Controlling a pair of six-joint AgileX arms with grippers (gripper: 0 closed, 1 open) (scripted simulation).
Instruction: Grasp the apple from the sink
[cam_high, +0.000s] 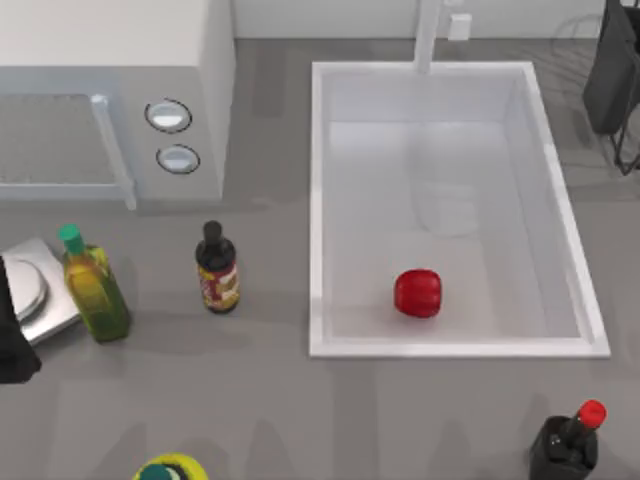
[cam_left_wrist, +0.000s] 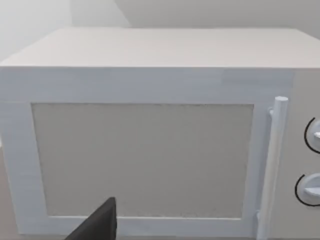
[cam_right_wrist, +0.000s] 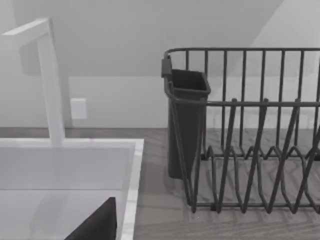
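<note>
The apple (cam_high: 417, 293) lies in the sink (cam_high: 318, 200) toward its six o'clock rim, untouched, while whether either AgileX pincer is spread or pressed together cannot be told.

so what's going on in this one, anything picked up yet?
Nothing is picked up yet. The apple lies untouched on the bottom of the sink, near its front wall. The left arm sits at the table's left edge beside the scale, its wrist camera facing the microwave. The right wrist camera looks at the sink's far corner, the faucet and the dish rack.
</note>
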